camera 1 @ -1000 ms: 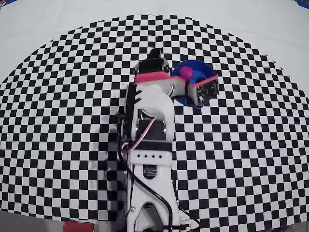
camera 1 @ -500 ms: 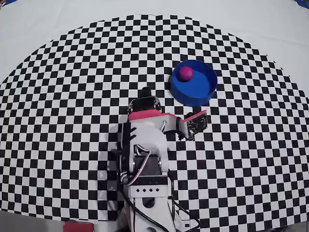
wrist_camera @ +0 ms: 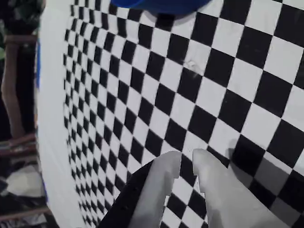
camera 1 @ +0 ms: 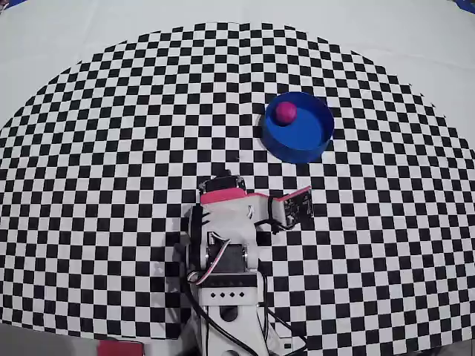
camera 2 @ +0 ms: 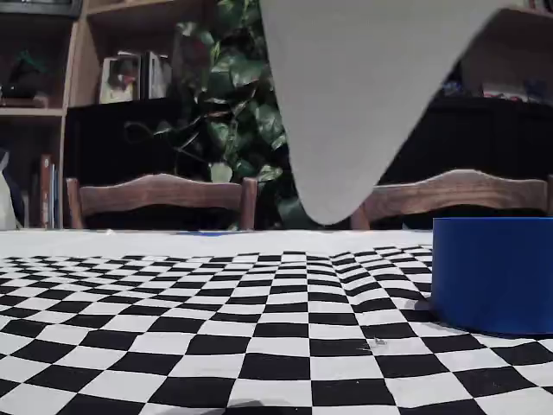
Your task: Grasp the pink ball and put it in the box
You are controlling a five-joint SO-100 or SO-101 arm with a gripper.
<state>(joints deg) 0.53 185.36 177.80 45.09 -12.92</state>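
1. White plastic fingers of the gripper (wrist_camera: 186, 164) sit nearly together in the wrist view, only a thin slit between the tips, nothing held; bare checkered cloth shows beneath them
2. Overhead view: arm folded back toward its base, gripper (camera 1: 236, 182) over open squares, well apart from the box (camera 1: 321, 138)
3. Box lies up and to the right of the gripper in the overhead view; in the wrist view only its blue edge (wrist_camera: 161, 5) shows at the top of the picture
4. Pink ball (camera 1: 286, 112) rests inside the box, close to the wall at upper left in the overhead view; not visible in the fixed view, where the blue wall (camera 2: 492, 272) hides the inside
5. Judgement: placement looks done; no further reach toward the ball seems needed, and the only call left is keeping the arm clear of the box
6. Surface: flat black-and-white checkered cloth (camera 1: 111, 148) over the counter, white border beyond, no other loose things on it
7. Room, fixed view: two wooden chair backs (camera 2: 160, 194) behind the counter, a leafy plant (camera 2: 229, 78), dark shelving with books at left; a pale out-of-focus shape hangs from the top of that picture, too blurred to name
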